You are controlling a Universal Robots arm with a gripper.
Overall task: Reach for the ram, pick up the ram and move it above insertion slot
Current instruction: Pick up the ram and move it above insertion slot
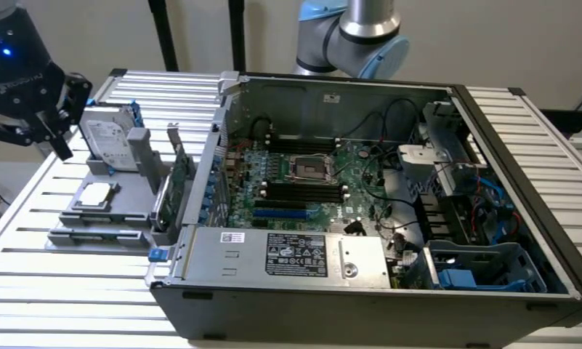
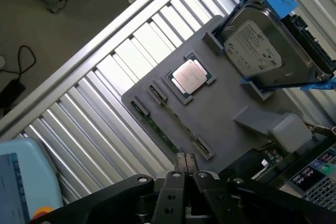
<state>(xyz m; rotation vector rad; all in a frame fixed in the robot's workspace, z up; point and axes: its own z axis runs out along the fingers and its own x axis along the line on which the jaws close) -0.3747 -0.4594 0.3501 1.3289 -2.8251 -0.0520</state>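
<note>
Your tool hangs closed and empty near the memory stick in its gray tray. Descend without opening and you'd likely strike its edge.

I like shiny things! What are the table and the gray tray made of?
The table looks like bare metal, probably aluminium: pale ribbed slats with a soft sheen. The gray tray looks like matte plastic: dull, even gray with no glints, though painted metal can't be ruled out.
</note>
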